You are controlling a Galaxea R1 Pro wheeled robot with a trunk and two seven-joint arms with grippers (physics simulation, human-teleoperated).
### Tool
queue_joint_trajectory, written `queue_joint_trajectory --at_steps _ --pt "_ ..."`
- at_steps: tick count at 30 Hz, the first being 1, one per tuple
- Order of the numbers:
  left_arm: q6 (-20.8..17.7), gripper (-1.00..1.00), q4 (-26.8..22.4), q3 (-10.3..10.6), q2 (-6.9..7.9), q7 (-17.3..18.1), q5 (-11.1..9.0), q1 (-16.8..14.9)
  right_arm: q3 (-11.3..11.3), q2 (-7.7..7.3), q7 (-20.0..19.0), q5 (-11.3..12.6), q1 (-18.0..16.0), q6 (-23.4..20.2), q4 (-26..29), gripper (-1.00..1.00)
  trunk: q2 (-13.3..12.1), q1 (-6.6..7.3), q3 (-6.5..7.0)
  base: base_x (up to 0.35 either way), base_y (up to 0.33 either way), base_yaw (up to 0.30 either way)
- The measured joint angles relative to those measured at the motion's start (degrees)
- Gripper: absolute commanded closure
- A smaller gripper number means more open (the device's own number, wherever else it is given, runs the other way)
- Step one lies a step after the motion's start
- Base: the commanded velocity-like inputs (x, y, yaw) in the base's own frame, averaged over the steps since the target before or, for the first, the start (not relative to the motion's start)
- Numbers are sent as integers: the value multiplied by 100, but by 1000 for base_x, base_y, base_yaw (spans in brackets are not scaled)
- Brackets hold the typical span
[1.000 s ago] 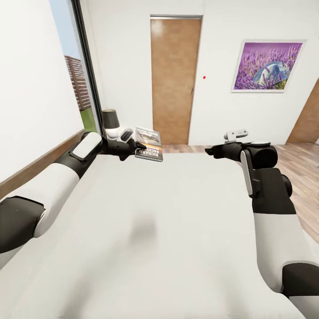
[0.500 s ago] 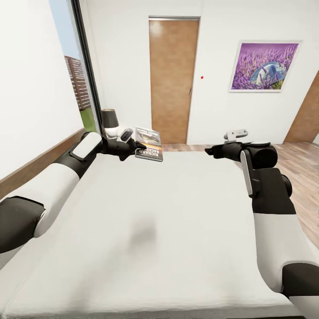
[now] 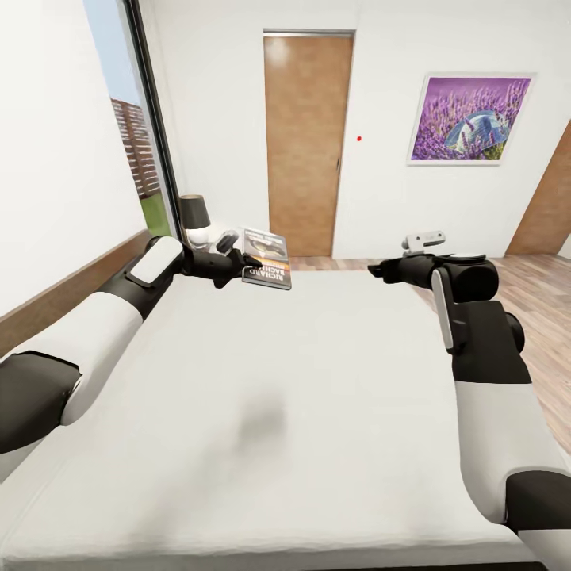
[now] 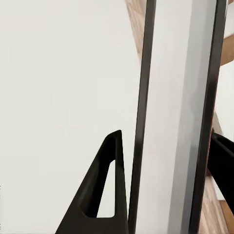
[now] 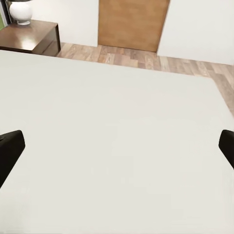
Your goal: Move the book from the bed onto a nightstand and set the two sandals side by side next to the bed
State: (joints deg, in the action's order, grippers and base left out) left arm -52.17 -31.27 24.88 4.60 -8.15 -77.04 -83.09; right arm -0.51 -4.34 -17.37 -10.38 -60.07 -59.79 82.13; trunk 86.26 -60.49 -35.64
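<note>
While the whole head view slides a little between the earlier pictures and now, the door and the lavender picture drift together, so I judge that my camera or base moved, not the things.

The large low bed [image 3: 301, 396] with the plain off-white mattress lies under both arms as before. At its far left corner, the small glossy reddish-brown nightstand [image 5: 29, 36] carries a lamp with a dark shade and a round white base [image 3: 194, 222].

My left pincer [image 3: 240, 262] keeps the same hold as half a second ago. It is clamped on the large thick hardcover book [image 3: 266, 262] with the dark cover and orange band; in the left wrist view the book's edge [image 4: 170, 122] stands between the two black fingers [image 4: 105, 190]. The book is lifted off the mattress, near the bed's far edge and just beside the lamp.

My right pincer [image 3: 382, 271] hovers over the mattress with its fingers apart and empty.

For the task, I think little has changed: the book is carried but not yet on the nightstand, and the sandals come after.
</note>
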Motion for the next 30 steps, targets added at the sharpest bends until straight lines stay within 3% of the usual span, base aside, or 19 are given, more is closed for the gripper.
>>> queue_joint_trajectory --at_steps 9,30 --pt "-4 100 6 -5 -6 -198 9 8 9 -3 0 1 0 -2 99 -100 0 -1 0 -65 -101 0" --pt "-12 100 6 -6 -1 -324 6 10 -4 -1 1 8 0 -2 153 -100 -1 -2 0 -185 -236 0"
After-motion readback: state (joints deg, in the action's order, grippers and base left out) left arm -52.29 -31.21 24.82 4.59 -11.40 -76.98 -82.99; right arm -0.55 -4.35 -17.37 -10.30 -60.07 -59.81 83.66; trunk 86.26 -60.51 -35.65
